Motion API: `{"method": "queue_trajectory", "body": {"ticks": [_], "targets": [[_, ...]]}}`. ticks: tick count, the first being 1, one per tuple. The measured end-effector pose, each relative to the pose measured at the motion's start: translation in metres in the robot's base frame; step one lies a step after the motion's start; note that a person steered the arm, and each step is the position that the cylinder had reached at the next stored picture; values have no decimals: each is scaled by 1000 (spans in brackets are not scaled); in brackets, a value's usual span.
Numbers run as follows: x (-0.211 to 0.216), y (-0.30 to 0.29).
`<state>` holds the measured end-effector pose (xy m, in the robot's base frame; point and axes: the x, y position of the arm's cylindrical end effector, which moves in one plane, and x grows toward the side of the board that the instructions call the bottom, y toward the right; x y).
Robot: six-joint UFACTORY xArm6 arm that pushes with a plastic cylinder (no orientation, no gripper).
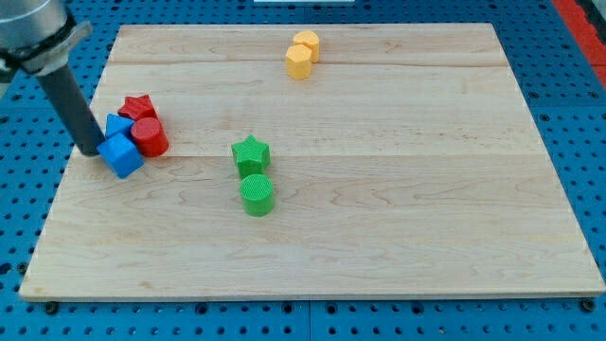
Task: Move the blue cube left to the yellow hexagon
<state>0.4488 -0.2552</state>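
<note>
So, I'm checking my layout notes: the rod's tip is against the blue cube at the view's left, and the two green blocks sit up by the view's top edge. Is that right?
Not quite. My tip is indeed beside the blue cube at the view's left, but the green star and green cylinder sit near the board's middle. The camera view shows the yellow hexagon and another yellow block at the top.

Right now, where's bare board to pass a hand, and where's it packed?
Bare: the view's right half; the bottom strip below the green cylinder. Packed: left edge, where my tip touches the blue cube beside the red cylinder.
</note>
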Motion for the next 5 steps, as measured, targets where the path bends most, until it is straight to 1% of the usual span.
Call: {"method": "queue_trajectory", "body": {"ticks": [2, 3, 4, 5], "targets": [[28, 7], [14, 83], [-29, 124], [-99, 117]]}}
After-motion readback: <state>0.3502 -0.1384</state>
